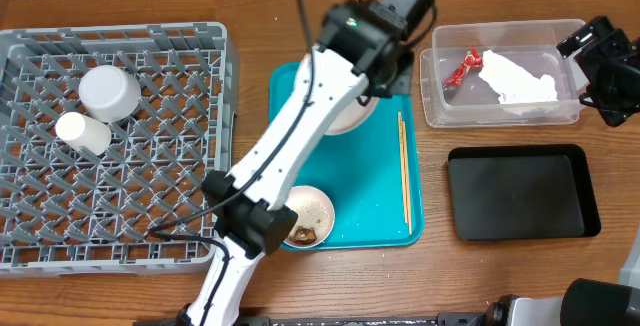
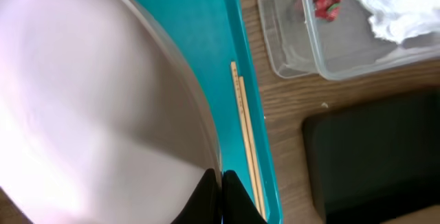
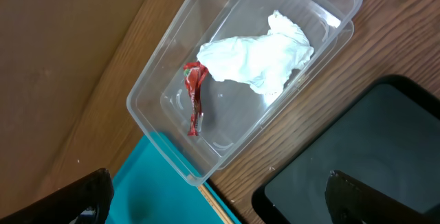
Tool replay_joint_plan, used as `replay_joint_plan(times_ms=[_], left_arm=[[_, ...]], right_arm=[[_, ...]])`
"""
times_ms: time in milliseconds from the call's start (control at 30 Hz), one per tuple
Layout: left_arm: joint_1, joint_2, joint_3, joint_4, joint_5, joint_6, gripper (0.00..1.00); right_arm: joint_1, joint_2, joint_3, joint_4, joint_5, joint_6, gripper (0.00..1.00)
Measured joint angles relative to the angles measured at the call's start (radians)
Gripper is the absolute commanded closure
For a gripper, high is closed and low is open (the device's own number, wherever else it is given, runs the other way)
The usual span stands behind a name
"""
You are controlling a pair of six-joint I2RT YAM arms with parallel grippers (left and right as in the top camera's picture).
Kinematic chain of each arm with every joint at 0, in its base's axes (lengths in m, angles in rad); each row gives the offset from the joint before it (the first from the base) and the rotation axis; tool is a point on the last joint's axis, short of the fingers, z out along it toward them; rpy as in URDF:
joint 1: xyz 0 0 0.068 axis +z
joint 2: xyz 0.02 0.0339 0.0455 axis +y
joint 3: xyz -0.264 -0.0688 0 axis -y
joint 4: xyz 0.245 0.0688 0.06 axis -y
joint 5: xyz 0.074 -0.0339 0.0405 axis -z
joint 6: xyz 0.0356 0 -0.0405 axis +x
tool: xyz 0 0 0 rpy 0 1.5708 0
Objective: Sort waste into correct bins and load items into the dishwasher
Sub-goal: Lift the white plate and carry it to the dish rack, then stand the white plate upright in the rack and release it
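Our left tool (image 2: pixel 221 196) is almost fully closed, its two dark fingers (image 2: pixel 237 200) pinched together on what looks to us like the near rim of the white dish (image 2: pixel 103 100), which fills most of the left wrist view. We judge this dish to be rigid, smooth and probably ceramic or hard plastic. That makes it fairly heavy for an edge pinch, slippery under the pads and liable to chip if it drops. The rim is the only real place to take hold of it, and a grip this far off centre will let it swing or tilt. The dish sits over the far part of the teal tray (image 2: pixel 206 31), and it is lifted clear, not resting there. A pair of chopsticks (image 2: pixel 244 135) lies just beside it along the tray's right side, and a small bowl (image 1: pixel 312 206) with food scraps sits at the near edge. Our left arm stretches diagonally across the worktop, wrist bent down over the dish. The grey rack (image 1: pixel 180 166) with its two white cups (image 1: pixel 108 92) lies well to the left. Our right tool (image 3: pixel 230 200) hangs wide open and empty beside the clear bin (image 3: pixel 148 90), which holds a red wrapper (image 3: pixel 195 97) and a white tissue (image 3: pixel 258 59).
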Motion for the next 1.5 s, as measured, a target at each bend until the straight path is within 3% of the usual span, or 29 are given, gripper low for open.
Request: replay_joint_plan(times_ms=[100,200,567,733,1000,1300,1500], left_arm=[[0.042,0.000,0.148,-0.124,0.006,0.026,0.96],[0.121,-0.013,0.237,-0.140,0.056,0.076,0.96],[0.537,-0.071,0.255,-0.143,0.449,0.249,0.96],[0.684,-0.126,0.158,-0.143,0.541,0.302,0.96],[0.839,-0.239,-0.144,-0.148,0.629,0.422,0.96],[1.012,-0.239,-0.219,-0.147,0.925,0.605,0.96],[1.019,-0.237,-0.219,-0.117,0.970,0.734,0.96]], right_arm=[[0.000,0.000,0.000,0.000,0.000,0.000,0.00],[0.000,0.000,0.000,0.000,0.000,0.000,0.00],[0.000,0.000,0.000,0.000,0.000,0.000,0.00],[0.000,0.000,0.000,0.000,0.000,0.001,0.00],[0.000,0.000,0.000,0.000,0.000,0.000,0.00],[0.000,0.000,0.000,0.000,0.000,0.001,0.00],[0.000,0.000,0.000,0.000,0.000,0.000,0.00]])
